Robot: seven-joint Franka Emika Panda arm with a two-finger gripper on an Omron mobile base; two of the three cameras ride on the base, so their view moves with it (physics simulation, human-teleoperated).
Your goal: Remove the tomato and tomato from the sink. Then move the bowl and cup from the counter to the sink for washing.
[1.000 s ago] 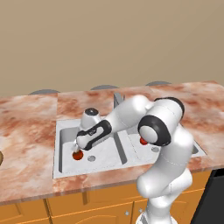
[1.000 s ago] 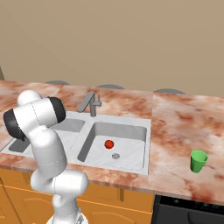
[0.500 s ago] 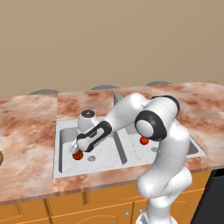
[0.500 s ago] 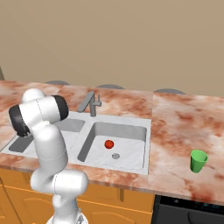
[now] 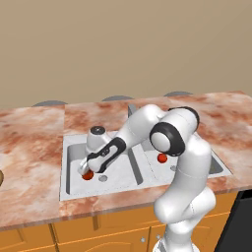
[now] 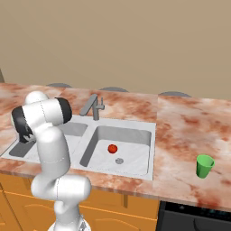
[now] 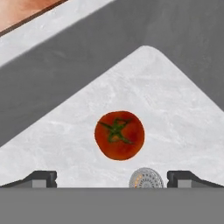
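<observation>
So you're parked in front of a long counter [image 5: 34, 147] of reddish-brown and white marbled stone, sitting on orange wooden cabinets [image 5: 74, 234], with a plain beige wall [image 5: 123, 44] running behind the whole thing. The pale grey double sink [image 6: 153, 135] is sunk into the middle of it, and the grey angular faucet [image 6: 92, 106] stands at the back rim between the two basins. Your gripper [image 5: 86, 168] is down inside the left basin with its fingers spread wide and nothing between them. In the hand view the two finger tips [image 7: 41, 178] sit far apart at about 7 and 5 o'clock, and the darker tomato [image 7: 119, 135] with its green stem star lies on the basin floor between and just above them, apart from both. The round drain [image 7: 146, 178] is just beside it, at roughly 5 o'clock from the tomato. From the left base view that tomato peeks out right under the gripper, with the drain a bit off at its 3 o'clock. The brighter tomato [image 6: 112, 148] is on the floor of the right basin, with that basin's drain [image 6: 119, 161] near it at about 5 o'clock. The green cup [image 6: 205, 166] stands upright on the counter well to the right of the sink, near the front edge.
</observation>
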